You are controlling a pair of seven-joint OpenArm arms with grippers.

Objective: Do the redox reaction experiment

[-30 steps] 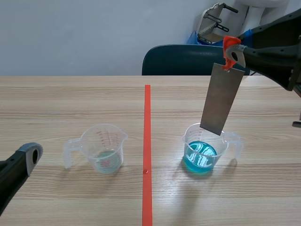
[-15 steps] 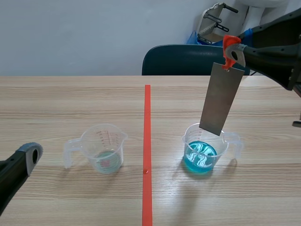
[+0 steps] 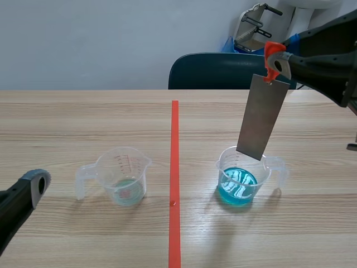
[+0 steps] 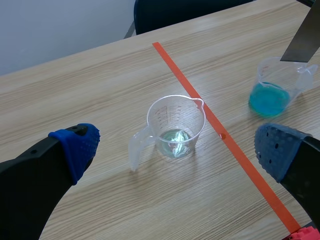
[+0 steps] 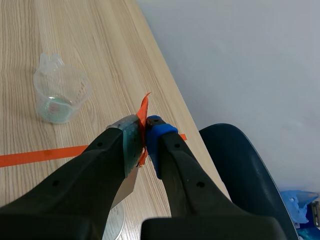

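Note:
A grey metal strip (image 3: 261,117) hangs from an orange-red tab (image 3: 271,60), and my right gripper (image 3: 274,66) is shut on that tab. The strip's lower edge sits at rim height over a clear beaker of blue liquid (image 3: 241,178), right of the tape line. In the right wrist view the right gripper (image 5: 145,134) pinches the tab, with the strip (image 5: 129,182) below it. A second clear beaker (image 3: 124,176) with a little pale liquid stands left of the line. My left gripper (image 4: 176,149) is open, high above that beaker (image 4: 175,125); the blue beaker (image 4: 272,95) lies ahead to its right.
An orange-red tape line (image 3: 174,178) runs down the middle of the wooden table (image 3: 67,123). A dark blue chair (image 3: 217,71) stands behind the far edge. The left arm's finger (image 3: 34,187) hovers high at the near left corner.
The glints on the blue liquid have shifted a little. The strip and both arms stay where they were.

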